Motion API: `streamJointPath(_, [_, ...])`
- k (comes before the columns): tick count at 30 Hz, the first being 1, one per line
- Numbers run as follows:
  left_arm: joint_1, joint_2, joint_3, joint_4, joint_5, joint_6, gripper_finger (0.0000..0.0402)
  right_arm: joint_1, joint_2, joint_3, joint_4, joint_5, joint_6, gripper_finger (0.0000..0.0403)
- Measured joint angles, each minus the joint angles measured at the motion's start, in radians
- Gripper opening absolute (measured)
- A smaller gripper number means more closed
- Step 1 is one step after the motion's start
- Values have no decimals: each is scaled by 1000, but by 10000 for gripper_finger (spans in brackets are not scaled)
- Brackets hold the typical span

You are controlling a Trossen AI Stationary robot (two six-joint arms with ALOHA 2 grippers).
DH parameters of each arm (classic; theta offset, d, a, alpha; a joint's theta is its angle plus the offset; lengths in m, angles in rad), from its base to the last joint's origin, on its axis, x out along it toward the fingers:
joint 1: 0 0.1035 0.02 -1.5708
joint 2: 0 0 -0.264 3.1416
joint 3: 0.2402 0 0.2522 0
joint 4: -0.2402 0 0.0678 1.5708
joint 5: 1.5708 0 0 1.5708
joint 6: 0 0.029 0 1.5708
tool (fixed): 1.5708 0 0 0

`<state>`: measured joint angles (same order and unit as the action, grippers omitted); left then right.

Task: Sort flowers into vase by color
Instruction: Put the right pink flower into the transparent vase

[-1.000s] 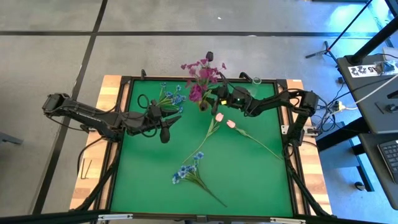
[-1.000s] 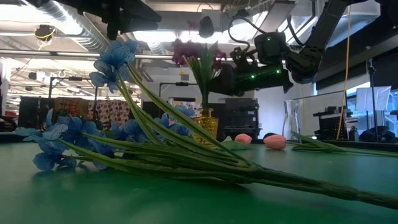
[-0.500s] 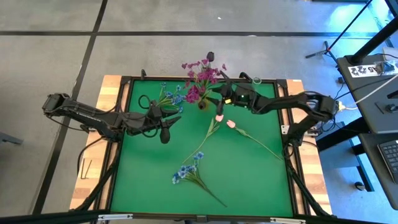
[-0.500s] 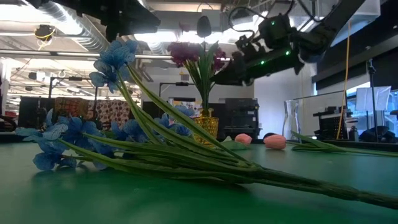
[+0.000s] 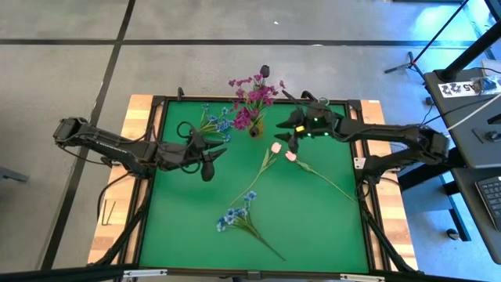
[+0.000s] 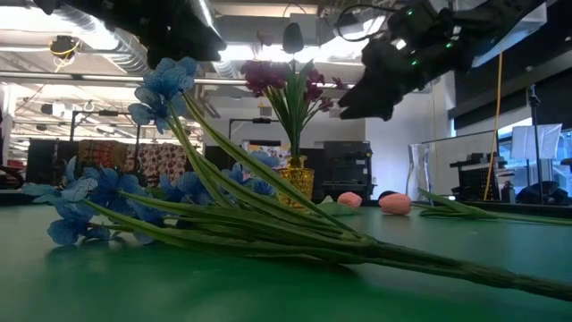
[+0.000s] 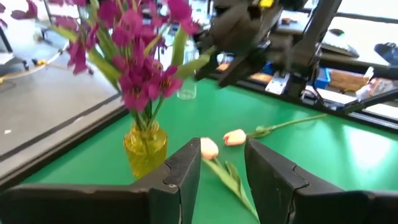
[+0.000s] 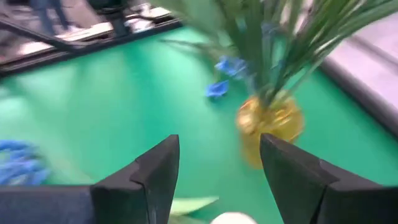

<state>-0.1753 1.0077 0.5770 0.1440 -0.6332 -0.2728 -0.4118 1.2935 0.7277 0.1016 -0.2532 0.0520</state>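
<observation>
A yellow vase (image 5: 256, 131) at the far middle of the green mat holds magenta sprays (image 5: 252, 102) by their stems. Two pale pink tulips (image 5: 275, 146) (image 5: 290, 156) lie flat on the mat just right of it. One blue spray (image 5: 239, 218) lies near the front, another (image 5: 215, 121) at the far left. My right gripper (image 5: 291, 129) hovers open and empty above the tulip blooms, right of the vase (image 8: 270, 127). My left gripper (image 5: 211, 160) hangs open and empty left of the vase, facing the tulips (image 7: 209, 148).
A clear glass vase (image 6: 420, 183) stands at the far right of the mat (image 5: 313, 227). The table's wooden frame (image 5: 145, 106) borders the mat. Open mat lies at the near right and near left.
My right gripper has drawn back from the magenta sprays in the yellow vase, going up and toward the table's right edge, and has tipped from nearly level to pointing more downward. The magenta sprays stay standing in the vase.
</observation>
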Motion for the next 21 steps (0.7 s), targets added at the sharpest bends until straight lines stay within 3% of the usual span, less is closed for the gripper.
streamJointPath(5, [0, 0, 0, -22, 0, -49, 121, 62, -89, 0, -129, -45, 65, 222])
streamJointPath(11, [-6, 5, 0, -20, -1, -151, 121, 173, -101, 0, -270, -39, 106, 222])
streamJointPath(21, [-49, 56, -2, 74, -4, -153, 121, 329, -100, 0, -617, 168, 240, 222])
